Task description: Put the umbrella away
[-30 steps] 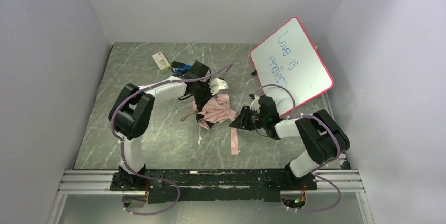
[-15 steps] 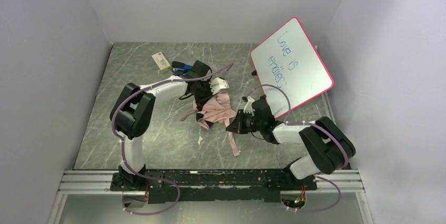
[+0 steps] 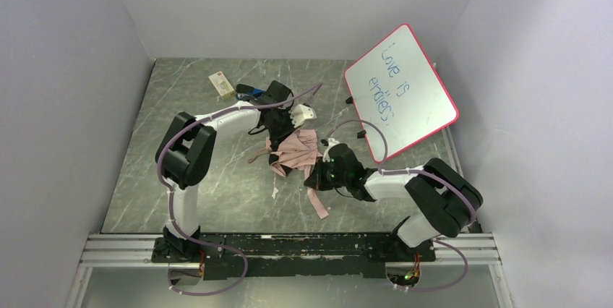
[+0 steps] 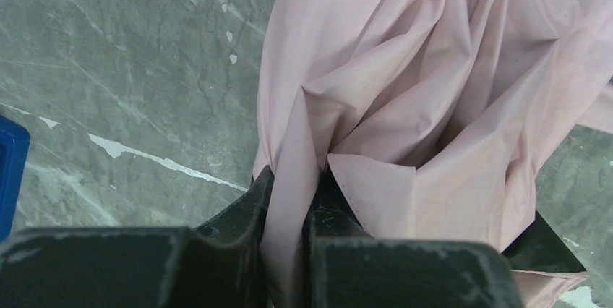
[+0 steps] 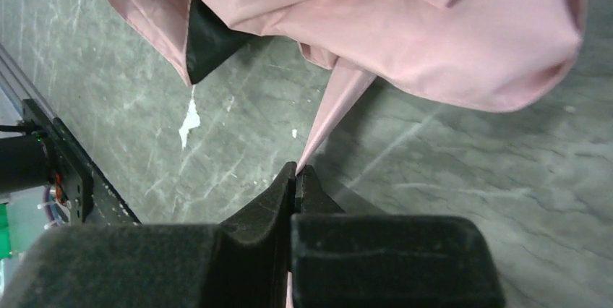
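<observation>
Two pincers, both on cloth. The umbrella (image 3: 295, 150) lies as a crumpled pink heap mid-worktop (image 3: 202, 178), between the arms, with nothing folded or wrapped yet.

Left pincer (image 4: 289, 178): closed tight on a fold of the pink canopy, fabric bunched up between the fingers. From the top view it sits at about 11 o'clock of the heap.

Right pincer (image 5: 296, 170): pinched together on a narrow pink strip (image 5: 340, 95) that tapers out of the canopy. It sits at about 4–5 o'clock of the heap. A black flap (image 5: 206, 37) of the underside shows at the heap's near edge.

Key relation: the two grips are on opposite edges of the heap, along a line from roughly 11 to 5 o'clock. The strip itself runs nearer 12 to 6, its loose tail trailing on toward 6 o'clock past the right pincer. Can't see shaft or handle in any view, so the umbrella's true long axis can't be called. The heap looks slightly longer from 1 to 7 o'clock.

My read: the next move hinges on the right arm. It holds the strip and is nearer its free end. The left one mainly anchors the canopy. A pull toward 5 o'clock would tension the cloth, and there's a risk the thin strip slips out.

Whiteboard (image 3: 401, 91) stands at 2 o'clock, well apart.
</observation>
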{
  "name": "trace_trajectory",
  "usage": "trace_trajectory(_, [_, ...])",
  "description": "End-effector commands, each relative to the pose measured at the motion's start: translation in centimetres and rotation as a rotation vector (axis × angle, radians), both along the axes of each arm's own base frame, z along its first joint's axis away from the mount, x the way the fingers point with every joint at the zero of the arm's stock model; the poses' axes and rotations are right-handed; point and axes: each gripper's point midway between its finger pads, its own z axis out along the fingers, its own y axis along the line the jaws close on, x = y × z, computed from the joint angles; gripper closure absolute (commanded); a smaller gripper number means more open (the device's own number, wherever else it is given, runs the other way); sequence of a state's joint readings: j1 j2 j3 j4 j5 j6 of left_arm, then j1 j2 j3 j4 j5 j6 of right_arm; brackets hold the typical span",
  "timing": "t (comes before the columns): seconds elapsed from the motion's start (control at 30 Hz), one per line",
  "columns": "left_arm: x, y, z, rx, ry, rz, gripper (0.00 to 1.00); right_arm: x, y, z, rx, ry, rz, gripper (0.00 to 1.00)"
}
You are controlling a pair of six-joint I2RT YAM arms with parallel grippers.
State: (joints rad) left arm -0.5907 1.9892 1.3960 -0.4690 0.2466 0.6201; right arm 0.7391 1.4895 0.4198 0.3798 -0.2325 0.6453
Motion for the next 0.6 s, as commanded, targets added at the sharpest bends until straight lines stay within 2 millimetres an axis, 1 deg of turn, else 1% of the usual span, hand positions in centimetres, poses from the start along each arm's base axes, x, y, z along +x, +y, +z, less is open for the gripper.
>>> trace_trajectory(0.0, [1.6, 1.2, -2.7, 0.052, -0.013, 0.092, 0.95, -3.0, 0.3, -2.3, -0.055, 0.139, 0.043, 1.00])
trace_trajectory(0.1, [2.3, 1.2, -2.3, 0.016, -0.004, 0.126, 0.95, -3.6, 1.3, -2.5, -0.041, 0.161, 0.062, 1.00])
trace_trajectory(0.27, [3.8, 1.6, -2.0, -0.002, -0.011, 0.177, 0.95, -3.7, 4.8, -1.0, 0.004, 0.147, 0.129, 1.00])
trace_trajectory(0.33, [4.0, 1.8, -2.2, 0.008, -0.018, 0.181, 0.95, -4.1, 5.6, -0.8, -0.004, 0.143, 0.146, 1.00])
trace_trajectory(0.43, [4.3, 2.1, -2.5, 0.022, -0.027, 0.191, 0.95, -4.7, 5.6, -1.2, -0.032, 0.147, 0.137, 1.00])
trace_trajectory(0.57, [4.8, 2.6, -2.7, 0.043, -0.053, 0.221, 0.95, -6.4, 4.4, -2.2, -0.090, 0.182, 0.110, 1.00])
